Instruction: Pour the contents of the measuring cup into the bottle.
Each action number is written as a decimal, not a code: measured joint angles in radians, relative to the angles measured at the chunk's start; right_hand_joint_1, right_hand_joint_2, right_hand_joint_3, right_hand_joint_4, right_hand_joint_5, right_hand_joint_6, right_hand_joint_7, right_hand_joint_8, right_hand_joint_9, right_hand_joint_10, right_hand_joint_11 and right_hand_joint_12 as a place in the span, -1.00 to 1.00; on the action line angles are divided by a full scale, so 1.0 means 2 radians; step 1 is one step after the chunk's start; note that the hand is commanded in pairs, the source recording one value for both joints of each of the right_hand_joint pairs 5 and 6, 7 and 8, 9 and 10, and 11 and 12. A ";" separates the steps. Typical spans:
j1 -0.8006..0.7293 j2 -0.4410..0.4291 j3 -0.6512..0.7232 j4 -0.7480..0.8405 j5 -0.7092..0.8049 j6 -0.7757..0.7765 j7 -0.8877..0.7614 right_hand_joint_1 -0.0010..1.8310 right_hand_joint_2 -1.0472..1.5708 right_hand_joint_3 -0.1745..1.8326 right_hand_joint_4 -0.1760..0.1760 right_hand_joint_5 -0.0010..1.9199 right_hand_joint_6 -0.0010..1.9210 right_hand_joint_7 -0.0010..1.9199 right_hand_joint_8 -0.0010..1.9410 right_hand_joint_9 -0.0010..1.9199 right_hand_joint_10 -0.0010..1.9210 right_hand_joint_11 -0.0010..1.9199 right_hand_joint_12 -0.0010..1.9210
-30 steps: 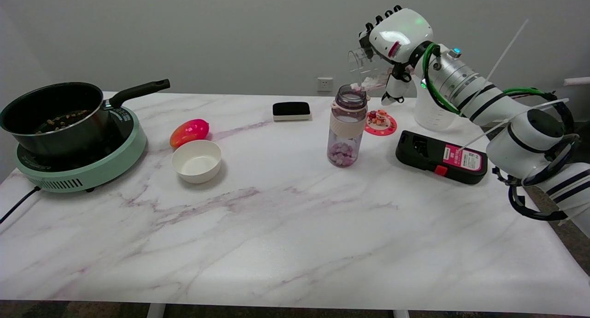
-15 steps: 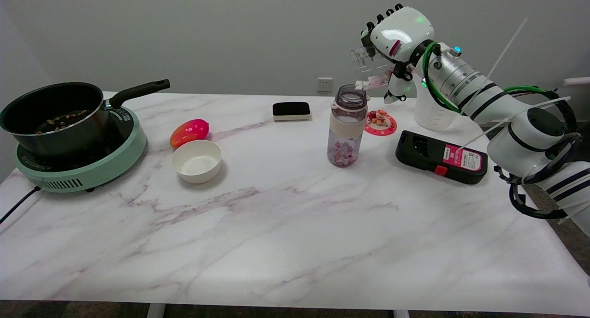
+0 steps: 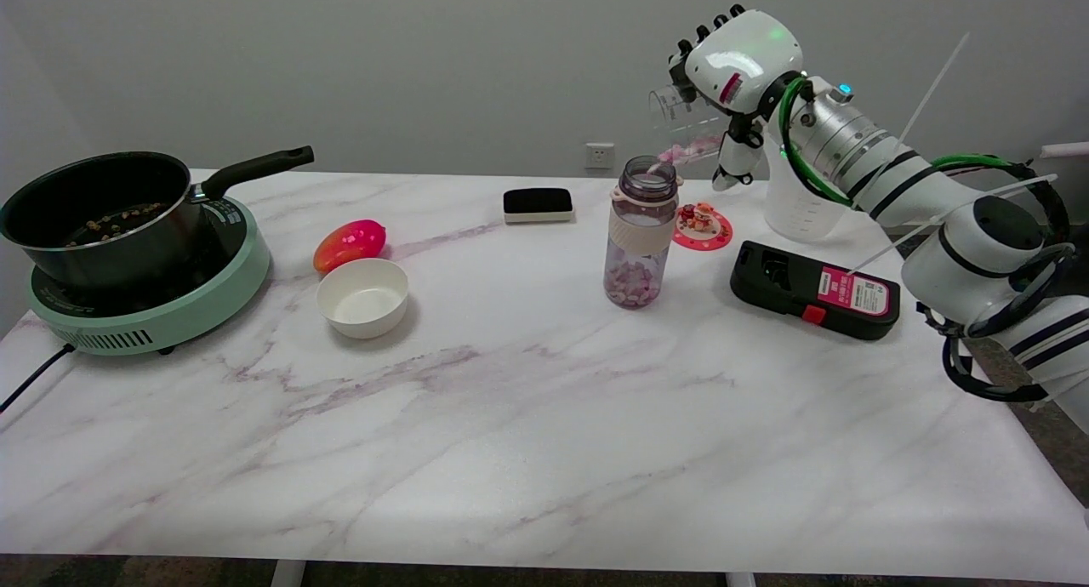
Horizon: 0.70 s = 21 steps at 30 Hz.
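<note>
A clear bottle (image 3: 640, 234) with a purplish neck and a cream band stands upright at the table's middle right, its mouth uncovered, with pink and white bits piled in its bottom. My right hand (image 3: 733, 64) holds a clear measuring cup (image 3: 681, 128) tipped steeply over, lip down, just above and right of the bottle's mouth. A few pink bits lie at the cup's lower lip. The fingers are mostly hidden behind the hand's white back.
A second clear measuring jug (image 3: 795, 208) stands behind my forearm. A black device with a red label (image 3: 812, 289) and a pink coaster with small figures (image 3: 703, 225) lie right of the bottle. A black-and-white eraser (image 3: 538, 204), mango (image 3: 349, 243), white bowl (image 3: 362, 297) and pan on a green cooker (image 3: 145, 264) sit left.
My hand has stayed almost in place, keeping the cup tipped. Fewer bits sit in the cup and the pile in the bottle has shifted.
</note>
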 measured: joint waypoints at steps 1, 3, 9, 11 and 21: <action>0.000 0.000 0.000 0.000 -0.001 0.000 0.000 0.33 0.97 -0.42 0.00 1.00 1.00 1.00 0.98 0.77 0.77 0.45 0.45; 0.001 0.001 0.000 0.000 -0.003 0.001 0.000 0.32 0.97 -0.43 0.00 1.00 1.00 1.00 0.98 0.77 0.77 0.45 0.45; 0.003 0.002 0.000 0.000 -0.010 0.002 0.001 0.30 0.99 -0.43 0.00 1.00 1.00 1.00 0.98 0.77 0.77 0.45 0.45; 0.004 0.003 0.000 0.000 -0.011 0.003 0.001 0.30 0.99 -0.43 0.00 1.00 1.00 1.00 0.98 0.77 0.77 0.45 0.45; 0.006 0.005 -0.002 -0.001 -0.016 0.004 0.003 0.30 0.99 -0.43 0.00 1.00 1.00 1.00 0.98 0.77 0.77 0.45 0.45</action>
